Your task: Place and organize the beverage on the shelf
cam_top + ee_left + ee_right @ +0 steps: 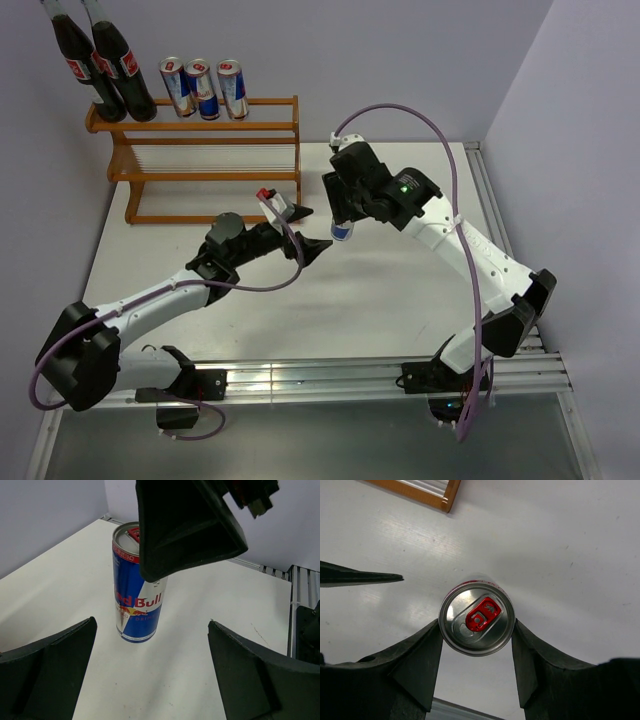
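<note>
Locate the fourth can [137,605] held in the air above the desk [400,300], near and right of the shelf [200,160] and well apart from it. Note a slim blue-and-silver body with red lettering, a red rim band, a silver lid and a red pull tab. Find the right tool [476,625] clamped on its upper part, with a finger against each side. Find the left tool [308,232] just left of it, spread wide and holding nothing. See two cola bottles [122,70] and three cans [203,90] lined up on the top tier, with the bottles leftmost.
</note>
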